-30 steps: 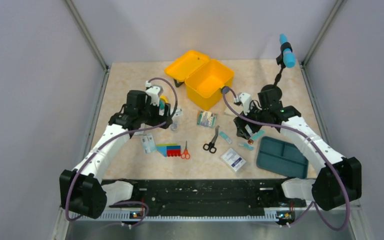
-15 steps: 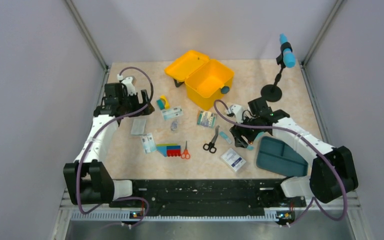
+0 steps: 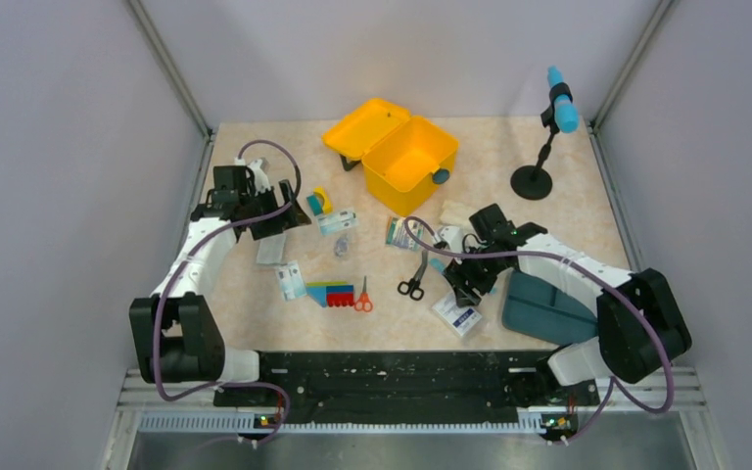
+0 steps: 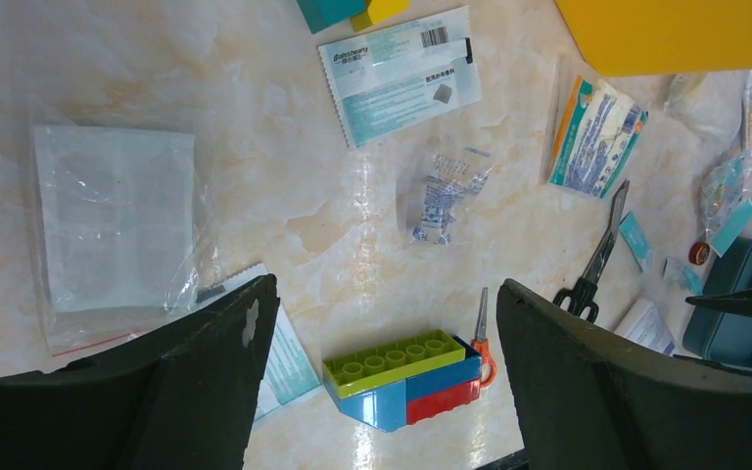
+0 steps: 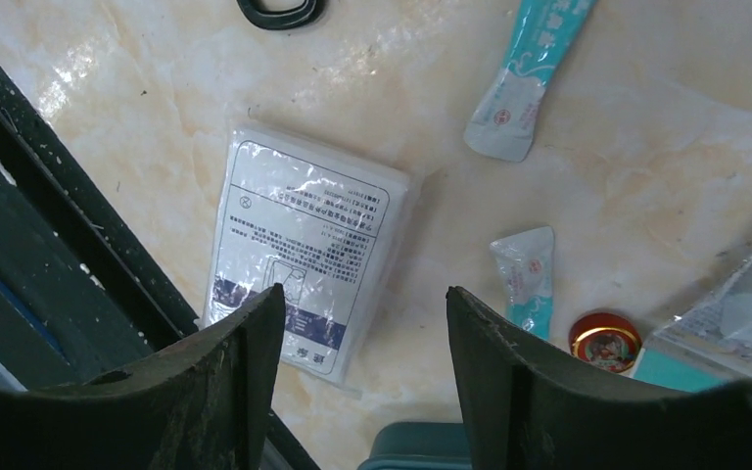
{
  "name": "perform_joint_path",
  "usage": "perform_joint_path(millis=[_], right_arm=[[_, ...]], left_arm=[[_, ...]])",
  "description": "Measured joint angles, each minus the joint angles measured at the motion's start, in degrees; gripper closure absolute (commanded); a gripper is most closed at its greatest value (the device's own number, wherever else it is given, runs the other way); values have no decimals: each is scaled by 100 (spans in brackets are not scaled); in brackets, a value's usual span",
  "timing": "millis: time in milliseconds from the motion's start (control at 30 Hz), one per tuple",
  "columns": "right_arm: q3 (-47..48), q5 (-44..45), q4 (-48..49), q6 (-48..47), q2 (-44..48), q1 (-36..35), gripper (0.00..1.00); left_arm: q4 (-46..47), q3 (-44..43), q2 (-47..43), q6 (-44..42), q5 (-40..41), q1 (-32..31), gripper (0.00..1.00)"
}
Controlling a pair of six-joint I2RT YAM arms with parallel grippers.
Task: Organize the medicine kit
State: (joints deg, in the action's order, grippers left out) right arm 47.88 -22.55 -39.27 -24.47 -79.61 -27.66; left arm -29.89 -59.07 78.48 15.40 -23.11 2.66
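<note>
Yellow medicine kit (image 3: pixel 406 162), lid open, sits well beyond left gripper (image 3: pixel 279 220) to its right, and beyond right gripper (image 3: pixel 465 284) to its left. Left wrist: jaws apart, empty; toy block (image 4: pixel 406 377) between the fingers, clear bag (image 4: pixel 117 230) left. Right wrist: jaws apart, empty; white packet (image 5: pixel 304 245) at left fingertip, red tin (image 5: pixel 604 341) by right finger.

Big yellow medicine kit (image 3: pixel 409 164), flat on the desk (image 3: pixel 494 132), lid (image 3: pixel 362 125) flipped wide open, dark teal latch (image 3: pixel 440 177) in front. Up ahead between left pincer (image 4: pixel 387 294) and right pincer (image 5: pixel 362 305), well apart from both.
</note>
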Motion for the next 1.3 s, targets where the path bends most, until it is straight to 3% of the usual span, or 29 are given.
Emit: perform_joint_path(millis=[200, 367, 433, 633, 933, 1300], right_arm=[[-66, 17, 59, -57, -337, -81, 43], [-98, -4, 127, -122, -564, -138, 79], [-101, -46, 120, -136, -632, -153, 100], [393, -2, -426, -254, -638, -160, 100], [2894, 33, -1231, -348, -645, -74, 100], [6131, 85, -289, 1589, -2479, 868, 100]], left_arm=[[11, 0, 105, 166, -11, 0, 13], [118, 0, 105, 278, -26, 0, 14], [153, 0, 105, 293, -26, 0, 15], [166, -31, 245, 289, -35, 0, 15], [157, -345, 420, 234, -133, 0, 17], [-125, -780, 420, -232, -133, 0, 17]])
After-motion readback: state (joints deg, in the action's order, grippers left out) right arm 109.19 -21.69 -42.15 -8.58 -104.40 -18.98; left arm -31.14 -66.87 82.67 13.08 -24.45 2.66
